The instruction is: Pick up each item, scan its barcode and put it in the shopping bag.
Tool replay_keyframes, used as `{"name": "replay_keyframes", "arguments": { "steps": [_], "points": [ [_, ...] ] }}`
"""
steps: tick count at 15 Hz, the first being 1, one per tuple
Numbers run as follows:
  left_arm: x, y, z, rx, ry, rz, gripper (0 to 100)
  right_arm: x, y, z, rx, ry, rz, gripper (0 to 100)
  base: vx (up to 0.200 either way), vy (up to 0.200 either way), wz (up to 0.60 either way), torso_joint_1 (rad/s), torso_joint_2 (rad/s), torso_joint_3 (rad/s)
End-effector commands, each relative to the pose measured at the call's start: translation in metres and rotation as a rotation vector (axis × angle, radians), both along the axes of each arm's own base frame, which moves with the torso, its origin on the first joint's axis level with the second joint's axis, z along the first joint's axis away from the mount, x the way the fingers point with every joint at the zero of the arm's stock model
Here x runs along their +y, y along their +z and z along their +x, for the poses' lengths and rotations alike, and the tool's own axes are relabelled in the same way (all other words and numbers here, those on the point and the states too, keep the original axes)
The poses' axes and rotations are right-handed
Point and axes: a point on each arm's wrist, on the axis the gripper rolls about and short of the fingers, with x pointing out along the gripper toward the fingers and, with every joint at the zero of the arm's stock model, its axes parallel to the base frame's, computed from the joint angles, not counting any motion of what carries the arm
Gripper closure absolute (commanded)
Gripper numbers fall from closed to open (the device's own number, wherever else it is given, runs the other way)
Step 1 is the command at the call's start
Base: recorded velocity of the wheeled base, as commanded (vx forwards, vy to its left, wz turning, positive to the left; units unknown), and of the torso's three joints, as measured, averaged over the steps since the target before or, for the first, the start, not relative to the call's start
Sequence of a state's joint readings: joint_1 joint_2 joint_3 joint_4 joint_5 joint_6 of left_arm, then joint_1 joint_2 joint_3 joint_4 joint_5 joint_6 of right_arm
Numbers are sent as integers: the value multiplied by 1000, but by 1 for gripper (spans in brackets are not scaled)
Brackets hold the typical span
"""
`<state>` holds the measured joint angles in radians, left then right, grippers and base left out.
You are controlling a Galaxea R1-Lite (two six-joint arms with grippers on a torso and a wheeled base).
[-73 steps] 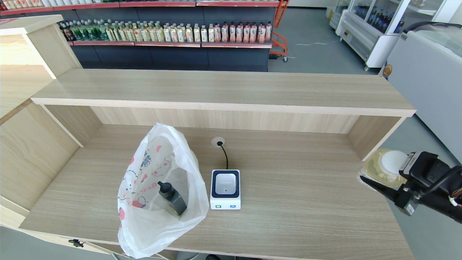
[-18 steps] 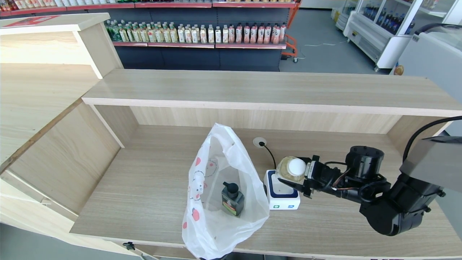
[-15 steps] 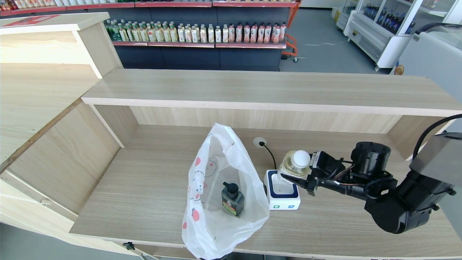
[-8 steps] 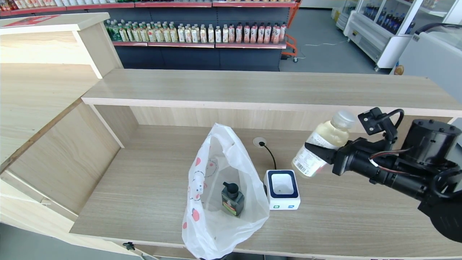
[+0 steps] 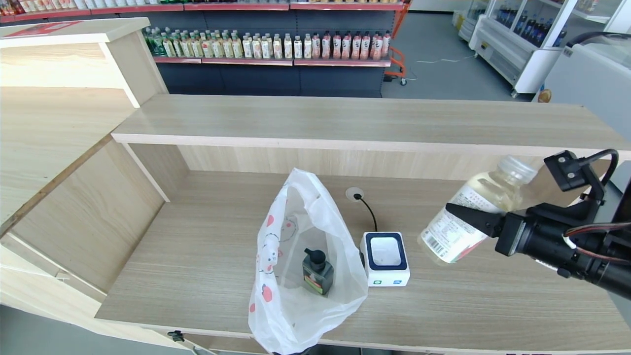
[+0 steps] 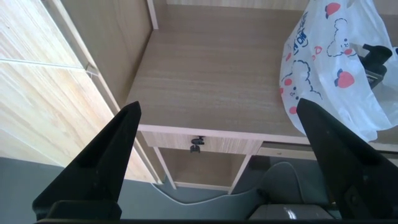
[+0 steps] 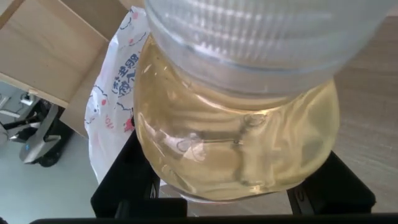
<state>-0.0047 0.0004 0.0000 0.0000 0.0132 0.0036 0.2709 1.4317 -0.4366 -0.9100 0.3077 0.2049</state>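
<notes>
My right gripper (image 5: 480,217) is shut on a clear bottle of pale yellow drink (image 5: 468,217), held tilted in the air to the right of the white and blue barcode scanner (image 5: 385,259). The bottle's labelled base points down toward the counter and its cap (image 5: 515,167) toward the back right. Seen from the right wrist, the bottle (image 7: 236,130) sits between the dark fingers (image 7: 134,180). The white printed shopping bag (image 5: 305,261) stands open left of the scanner with a dark pump bottle (image 5: 317,272) inside. My left gripper (image 6: 217,155) is open, hanging off the counter's front left corner beside the bag (image 6: 329,68).
The wooden counter (image 5: 207,256) has a raised back ledge (image 5: 345,123) and side walls. A black cable (image 5: 367,209) runs from a grommet to the scanner. Store shelves with bottles (image 5: 276,44) and freezers (image 5: 522,44) stand behind. Bare counter lies left of the bag and right of the scanner.
The camera shifted since the oldest frame. The right gripper held the bottle over the scanner, then lifted it up and back to the right, tipping it.
</notes>
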Motion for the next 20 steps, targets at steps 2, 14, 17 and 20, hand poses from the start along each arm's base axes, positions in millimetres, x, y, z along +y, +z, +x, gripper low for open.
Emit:
{"name": "replay_keyframes", "arguments": {
  "steps": [2, 14, 17, 20],
  "points": [
    [0, 0, 0, 0, 1, 1, 0, -2, 10, -7, -34, -1, 21, 100, 0, 200, 0, -15, -10, 5],
    [0, 0, 0, 0, 1, 1, 0, 64, -11, 92, -16, 124, -35, 100, 0, 17, 0, 1, 0, 0],
    [0, 0, 0, 0, 1, -1, 0, 81, -36, 112, 2, 194, -63, 100, 0, 0, 0, 0, 0, 0],
    [0, 0, 0, 0, 1, 1, 0, 91, -52, 128, 20, 254, -75, 100, 0, 0, 0, 0, 0, 0]
  ]
}}
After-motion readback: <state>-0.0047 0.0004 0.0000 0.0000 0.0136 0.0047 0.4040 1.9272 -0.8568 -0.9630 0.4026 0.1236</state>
